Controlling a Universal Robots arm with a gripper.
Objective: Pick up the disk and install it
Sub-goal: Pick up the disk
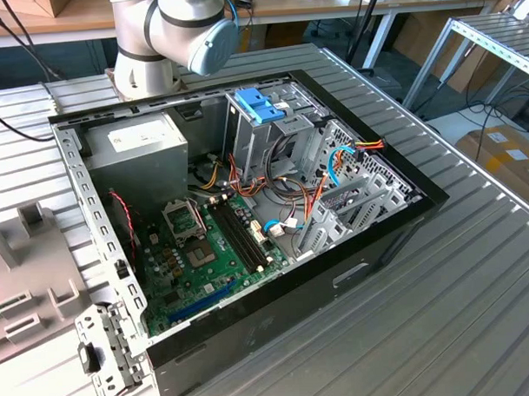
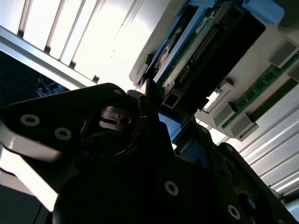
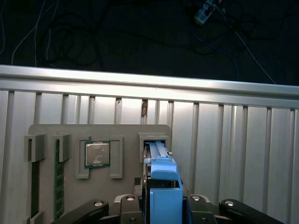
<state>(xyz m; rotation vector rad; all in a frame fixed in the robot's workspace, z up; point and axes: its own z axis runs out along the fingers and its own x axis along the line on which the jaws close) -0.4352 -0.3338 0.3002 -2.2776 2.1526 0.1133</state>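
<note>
The disk [image 3: 163, 186] stands on edge in a slot of a grey parts holder [image 3: 126, 135], with its blue carrier rail facing the first wrist camera. My gripper [image 3: 161, 206] straddles it, one finger on each side against the blue rail, and looks shut on it. The second wrist view has the disk [image 2: 183, 55] edge-on with its green circuit board, and a dark fingertip [image 2: 148, 93] touches its edge. In the exterior view the open computer case [image 1: 362, 247] lies on the ribbed table, with a drive cage [image 1: 262, 142] at its back.
The holder also carries a processor chip [image 3: 97, 154] and memory sticks [image 3: 58, 179]. Inside the case are a grey power supply [image 1: 145, 141], a bare blue bracket [image 1: 259, 104], the motherboard [image 1: 206, 252] and loose cables [image 1: 333, 169]. A metal bracket [image 1: 105, 351] lies by the case's near corner.
</note>
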